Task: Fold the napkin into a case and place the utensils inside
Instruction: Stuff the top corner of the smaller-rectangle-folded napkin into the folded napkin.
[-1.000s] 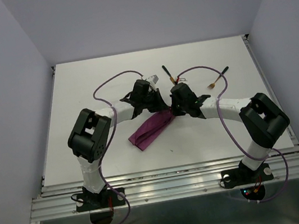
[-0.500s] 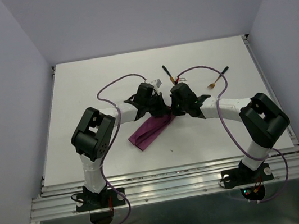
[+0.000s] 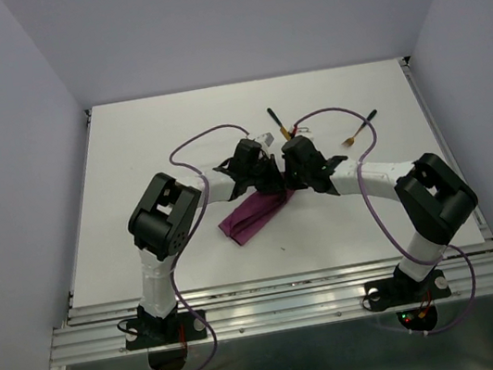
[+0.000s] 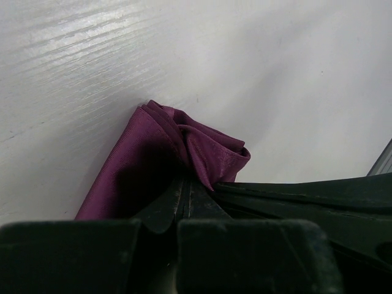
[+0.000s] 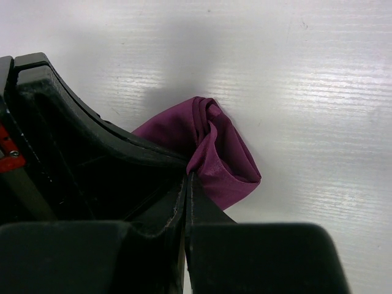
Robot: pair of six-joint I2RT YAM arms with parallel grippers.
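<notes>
One end of the napkin point(image 3: 253, 214) is clamped by the left pincer point(image 4: 187, 185) and the right pincer point(image 5: 186, 179); the left pincer has been brought closer beside the right than before.

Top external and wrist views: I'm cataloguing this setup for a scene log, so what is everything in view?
napkin: one, magenta-purple, folded into a narrow strip, table centre, far end bunched.
utensils: two, black handles with gold ends, far half of the table; the second lies further right.
table: one, white.
rail: one, silver, along the near edge.
left gripper: one, black, shut on the napkin's bunched end.
right gripper: one, black, shut on the same end.
</notes>
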